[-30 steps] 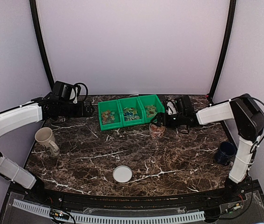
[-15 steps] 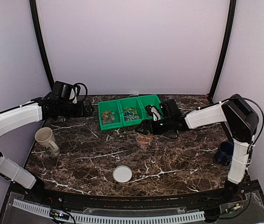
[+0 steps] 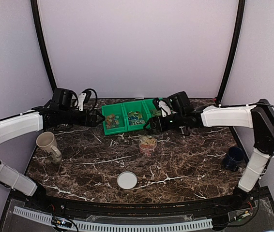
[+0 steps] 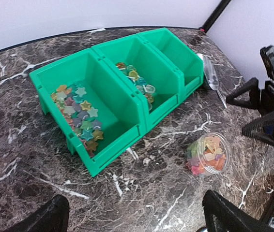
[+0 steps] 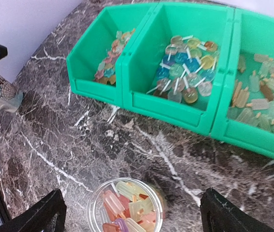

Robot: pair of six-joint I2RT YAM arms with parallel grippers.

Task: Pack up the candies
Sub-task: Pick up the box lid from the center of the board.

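The candies lie in a green three-compartment bin: stars in the left part, round ones on sticks in the middle, bar-shaped ones in the right. More bar-shaped candies fill a clear lidless jar standing on the marble just in front of the bin. My right gripper hovers open above and slightly behind the jar, touching nothing. Open and empty, my left gripper hangs at the bin's left end, looking down on the bin and the jar.
A white round lid lies near the table's front middle. A beige mug stands at the left, a dark blue mug at the right edge. A clear plastic scoop lies by the bin's right end.
The right gripper carried the jar left and forward from beside the bin, set it down, opened and drew back above it. The left gripper shifted slightly towards the bin.
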